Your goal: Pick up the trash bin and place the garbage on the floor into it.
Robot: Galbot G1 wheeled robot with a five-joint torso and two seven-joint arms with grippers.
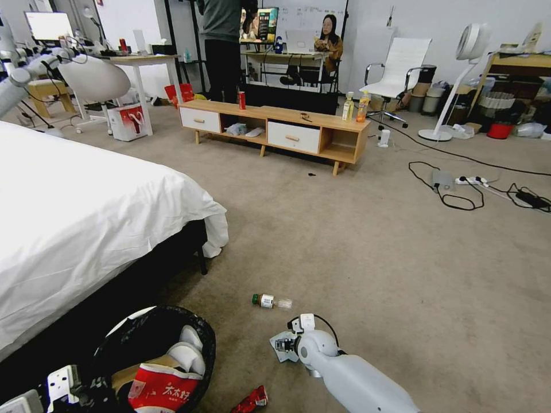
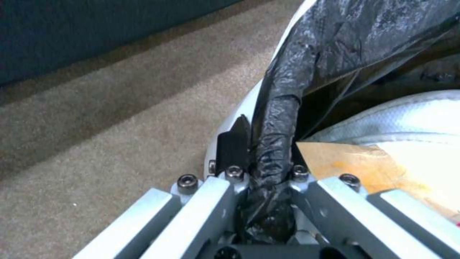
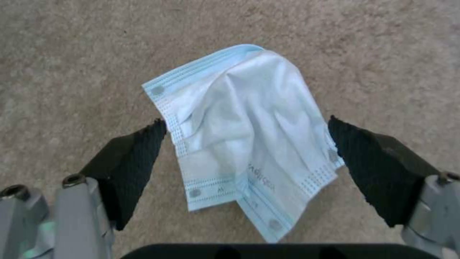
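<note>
The trash bin [image 1: 198,321], white with a black bag liner, hangs at the lower left of the head view. My left gripper [image 2: 268,144] is shut on its bag-covered rim [image 2: 283,108]. Inside lie a brown paper bag [image 2: 350,162], white tissues [image 1: 186,350] and a red-and-white snack packet [image 1: 160,390]. My right gripper [image 3: 247,126] is open, its black pads [image 3: 134,158] on either side of a crumpled pale-blue face mask [image 3: 244,144] lying on the floor [image 1: 373,258]. A clear green-capped bottle [image 1: 271,300] lies just beyond that gripper [image 1: 284,344]. A crushed red piece [image 1: 251,400] lies near the bin.
A white-sheeted bed [image 1: 74,223] fills the left side. A low wooden TV stand [image 1: 275,129] with upright drink bottles [image 1: 356,106] and a red can [image 1: 241,100] stands ahead. Cables and a power strip [image 1: 470,182] lie at the right, near a fan [image 1: 453,80].
</note>
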